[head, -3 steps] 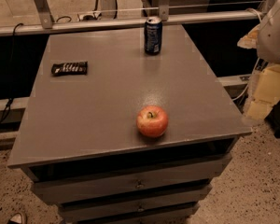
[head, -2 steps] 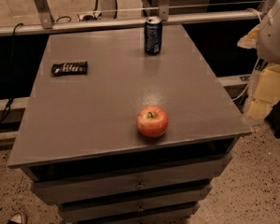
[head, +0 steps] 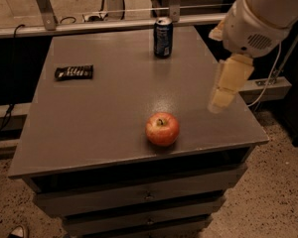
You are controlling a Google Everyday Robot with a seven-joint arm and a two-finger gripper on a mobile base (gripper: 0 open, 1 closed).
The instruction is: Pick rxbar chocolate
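Observation:
The rxbar chocolate (head: 74,72) is a flat black bar with white lettering, lying at the far left of the grey cabinet top (head: 104,118). My gripper (head: 219,99) hangs from the white arm (head: 260,21) above the right side of the top, far to the right of the bar and to the right of the red apple (head: 162,129). It holds nothing that I can see.
A dark blue soda can (head: 163,37) stands upright at the back centre. The apple sits near the front edge. A metal rail (head: 89,26) runs behind the cabinet. Drawers (head: 144,197) are below, and speckled floor lies to the right.
The arm has swung left, from beside the cabinet's right edge to over the right part of the top. The bar, can and apple have not moved.

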